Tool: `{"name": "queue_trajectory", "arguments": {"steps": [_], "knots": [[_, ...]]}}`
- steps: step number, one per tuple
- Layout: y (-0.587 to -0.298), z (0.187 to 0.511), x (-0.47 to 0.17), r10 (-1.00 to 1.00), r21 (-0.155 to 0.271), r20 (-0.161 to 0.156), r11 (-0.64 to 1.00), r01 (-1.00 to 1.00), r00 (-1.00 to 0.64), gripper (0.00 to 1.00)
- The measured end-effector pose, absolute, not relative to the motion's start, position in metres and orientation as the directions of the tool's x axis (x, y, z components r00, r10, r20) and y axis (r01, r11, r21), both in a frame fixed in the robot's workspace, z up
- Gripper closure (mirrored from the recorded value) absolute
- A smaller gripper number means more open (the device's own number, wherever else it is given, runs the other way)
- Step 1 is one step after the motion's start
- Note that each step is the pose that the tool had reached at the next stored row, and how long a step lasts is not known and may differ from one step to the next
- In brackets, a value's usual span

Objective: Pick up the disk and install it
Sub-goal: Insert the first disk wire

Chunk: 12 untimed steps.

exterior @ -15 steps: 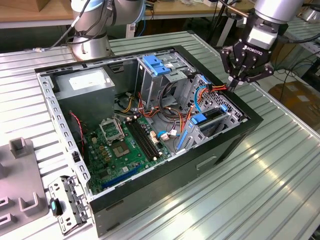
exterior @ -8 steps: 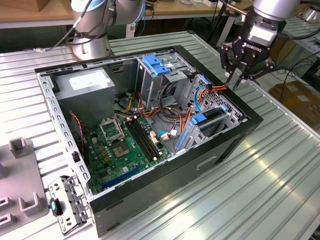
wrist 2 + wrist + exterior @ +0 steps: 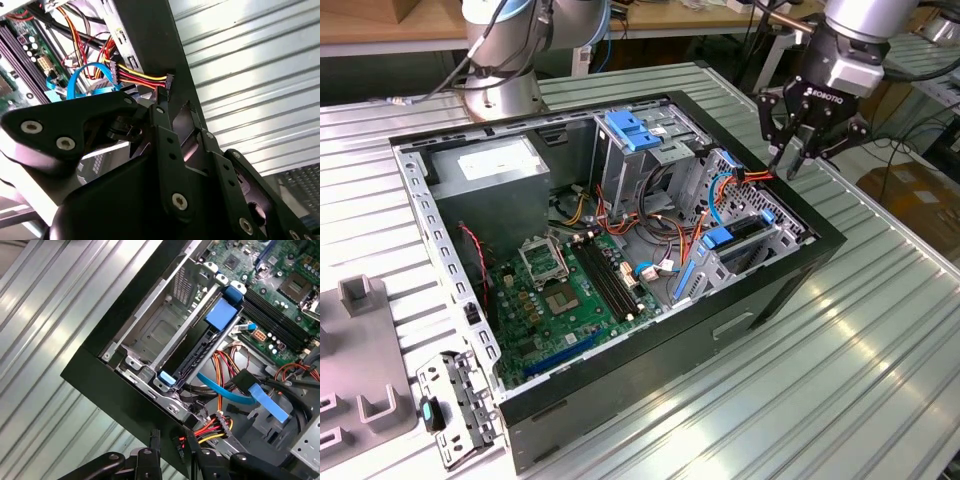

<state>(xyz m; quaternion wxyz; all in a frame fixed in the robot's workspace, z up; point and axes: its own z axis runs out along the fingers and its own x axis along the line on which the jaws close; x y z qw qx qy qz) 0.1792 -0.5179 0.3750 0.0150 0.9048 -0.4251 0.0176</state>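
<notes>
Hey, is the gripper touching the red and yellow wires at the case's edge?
Cannot tell. In the first wrist view the gripper sits close beside the red and yellow wires, but neither contact nor a gap shows plainly.

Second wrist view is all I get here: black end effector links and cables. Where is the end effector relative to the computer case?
Observer: Exterior view: the end effector hangs above the open computer case, over its wall on the exterior view's right.
Operator: What's inside nearby?
Observer: First wrist view: a drive cage, one bay bare metal, the next slot capped by blue tabs.
Operator: Outside the case?
Observer: Exterior view: a grey bracket lies on the table by the case's near corner.
</notes>
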Motion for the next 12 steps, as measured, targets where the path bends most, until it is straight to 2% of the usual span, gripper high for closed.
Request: {"name": "queue_trajectory", "arguments": {"steps": [12], "knots": [[-0.5119,0.3655,0.1792,-0.586,0.012,0.044,-0.810,-0.587,0.809,0.69]]}}
